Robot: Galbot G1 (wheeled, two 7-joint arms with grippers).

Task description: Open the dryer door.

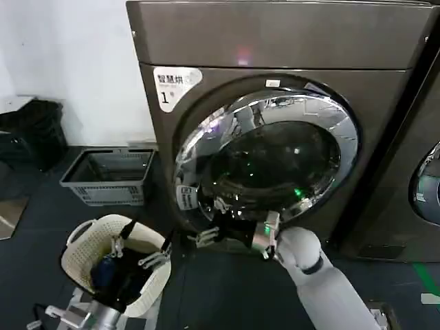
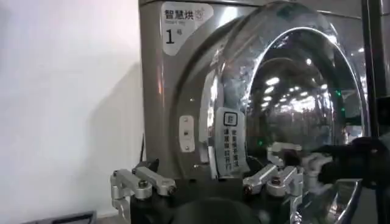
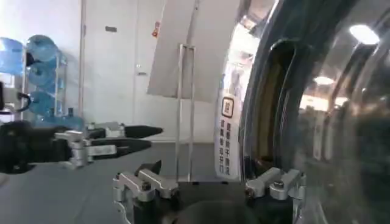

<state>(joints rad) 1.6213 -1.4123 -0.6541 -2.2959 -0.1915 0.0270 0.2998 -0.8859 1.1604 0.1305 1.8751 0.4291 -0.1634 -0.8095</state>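
Hooking one finger behind the chrome rim, the right gripper [image 1: 214, 235] stood open at the lower left edge of the dryer door [image 1: 271, 161], already ajar from the dryer [image 1: 289, 41]. Doing it well meant sweeping outward along the hinge arc. The left gripper [image 1: 141, 253] waited open, below and to its left.

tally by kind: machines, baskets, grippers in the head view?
Machines: 2, bronze-brown metallic dryer and dark neighbouring machine
Baskets: 2, grey slatted plastic basket and cream woven plastic basket
Grippers: 2, left gripper and right gripper
Total: 6

Head view high, looking down; wrists low, close; all share dryer door [image 1: 275, 158].
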